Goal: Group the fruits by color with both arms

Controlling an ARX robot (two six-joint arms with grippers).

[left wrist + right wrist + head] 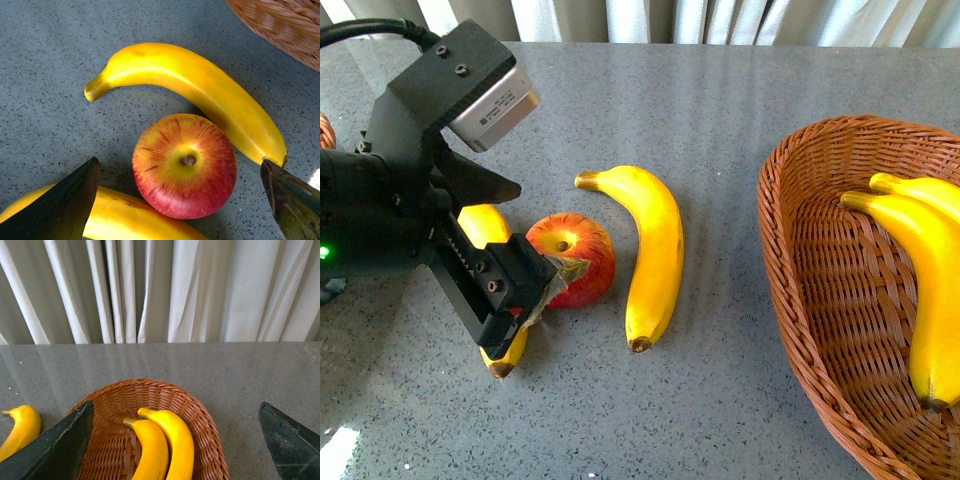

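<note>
Grey speckled worktop (pixel 740 120) met pale curtains (pixel 200 290). From the left, the left arm (pixel 390 200) angled down, its left gripper (pixel 535 300) spread wide astride the red apple (pixel 575 255), gripping nothing; loose bananas (pixel 655 250) lay on either side. The right gripper (pixel 176 407) hung wide open, empty, above the basket (pixel 205 405) holding two basket bananas (pixel 165 445).

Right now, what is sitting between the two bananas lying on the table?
A red apple, stem up, lies between the long banana and the half-hidden banana. The left wrist view shows it best; the front view agrees.
</note>
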